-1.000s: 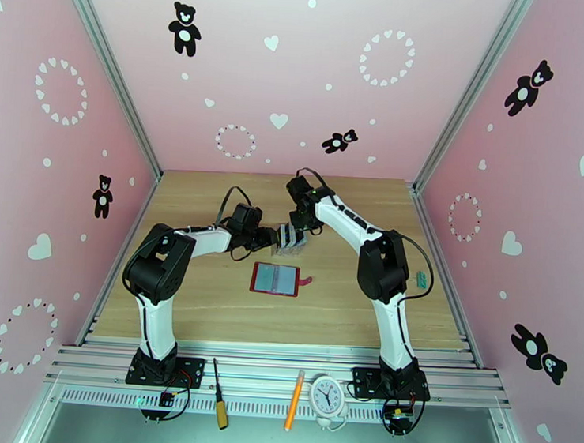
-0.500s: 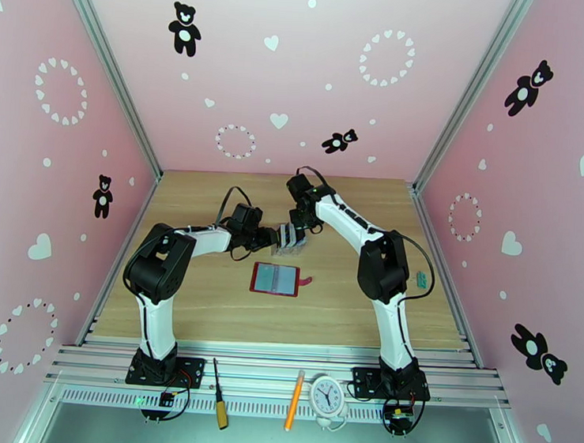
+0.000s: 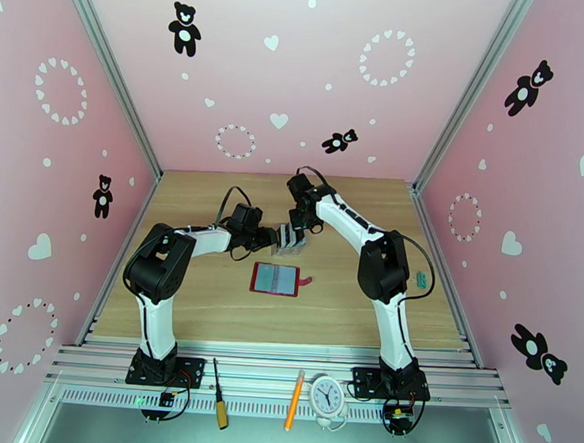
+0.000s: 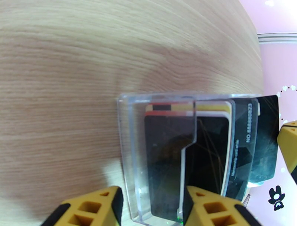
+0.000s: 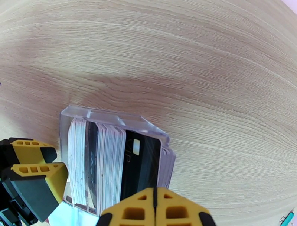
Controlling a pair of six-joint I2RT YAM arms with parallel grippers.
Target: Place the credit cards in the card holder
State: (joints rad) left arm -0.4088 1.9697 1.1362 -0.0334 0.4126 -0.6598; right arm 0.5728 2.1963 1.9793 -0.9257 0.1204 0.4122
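Observation:
The dark red card holder [image 3: 275, 279] lies open and flat at mid table, its greyish pockets facing up. Behind it stands a clear slotted rack [image 3: 289, 247] [image 4: 130, 148] [image 5: 111, 117] with several credit cards [image 5: 107, 163] [image 4: 208, 148] upright in it. My left gripper [image 3: 281, 237] [image 4: 150, 208] is open at the rack's left end, its yellow fingers apart. From above, my right gripper [image 3: 301, 228] [image 5: 154, 204] is shut on a black card [image 5: 143, 163] [image 4: 265, 141], which stands partly raised in the rack.
A small teal item [image 3: 421, 279] lies on the table right of the right arm. On the front rail rest a screwdriver [image 3: 219, 404], an orange pen [image 3: 294, 400] and a small white clock [image 3: 329, 396]. Pink walls enclose the table.

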